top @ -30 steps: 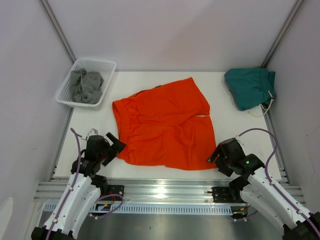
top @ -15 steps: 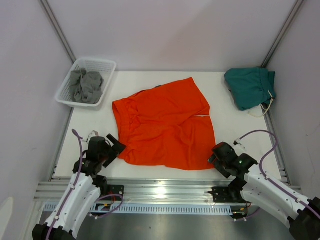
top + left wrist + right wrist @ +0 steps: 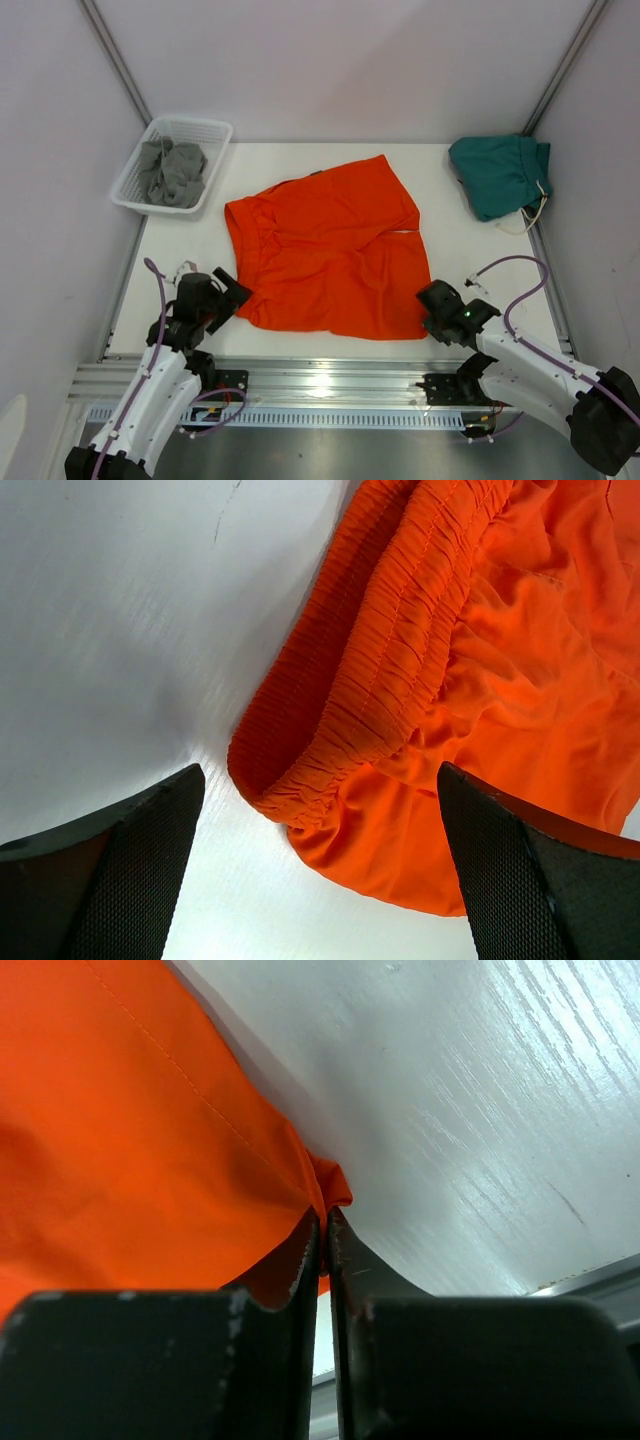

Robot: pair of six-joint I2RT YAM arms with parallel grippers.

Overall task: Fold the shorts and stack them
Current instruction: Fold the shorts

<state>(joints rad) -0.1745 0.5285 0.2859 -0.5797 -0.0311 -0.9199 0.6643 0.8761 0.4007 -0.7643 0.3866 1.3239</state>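
1. Since a fold needs a flat start, the orange shorts [image 3: 325, 255] lie spread in the middle of the worktop [image 3: 190, 260]. Their waistband [image 3: 400, 650] is toward the left arm and the leg hems toward the right.
2. The right fingers [image 3: 300, 1260] are closed on the near right hem corner [image 3: 335, 1185]. The wrist view shows them pressed together low over the worktop, with the orange tip nipped between them. A corner grip, I judge, gives control of the edge to be carried over.
3. The left fingers [image 3: 130, 860] stand wide apart and hold nothing. They hang over the near end of the elastic waistband, one on each side of it. They look lined up for the matching corner, so that both arms could lift the near edge together.
4. The teal shorts [image 3: 497, 175] sit bundled compactly at the far right corner, well apart from the orange pair, with a white drawstring [image 3: 540, 210] trailing. That spot probably marks where the stack goes.
5. A white basket [image 3: 133, 157] at the far left holds grey cloth [image 3: 172, 170], clear of the folding area.
6. Count:
   - two pairs of shorts, one orange and one teal
   - one basket
   - grey cloth, though I cannot tell how many pieces
   - two arms, with four fingers in all
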